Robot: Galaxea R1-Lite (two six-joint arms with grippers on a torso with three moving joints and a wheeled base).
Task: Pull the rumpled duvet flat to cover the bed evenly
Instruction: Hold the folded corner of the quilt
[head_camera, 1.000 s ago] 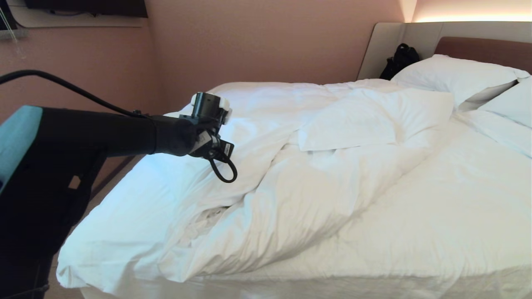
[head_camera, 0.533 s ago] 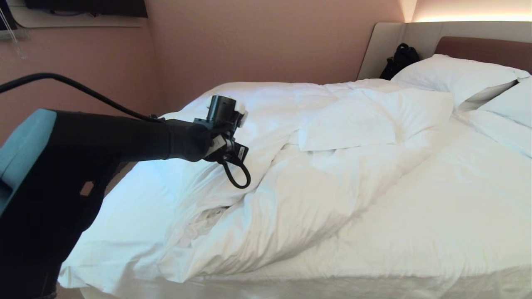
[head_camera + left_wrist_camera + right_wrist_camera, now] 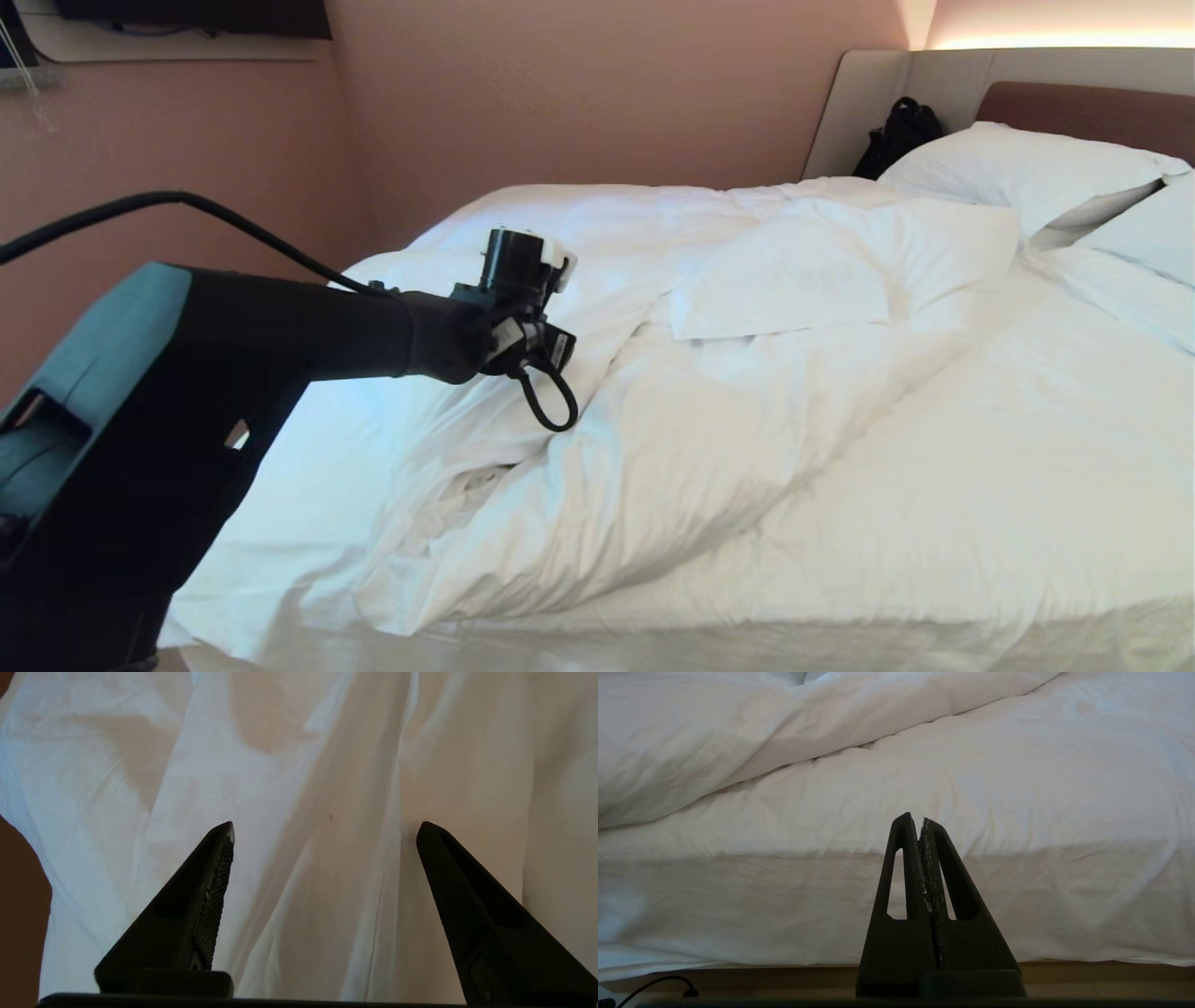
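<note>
White duvet lies rumpled beneath the left gripper's spread fingers.

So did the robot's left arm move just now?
Yes. In the head view the left tool has slid right and a little down, away from the pink wall and toward the pillows, over the duvet.

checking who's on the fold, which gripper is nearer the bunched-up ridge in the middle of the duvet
Left. The left gripper hangs open right over the duvet's bunched ridge, its wrist above it in the head view. The right gripper is shut, low at the bed's side.
</note>
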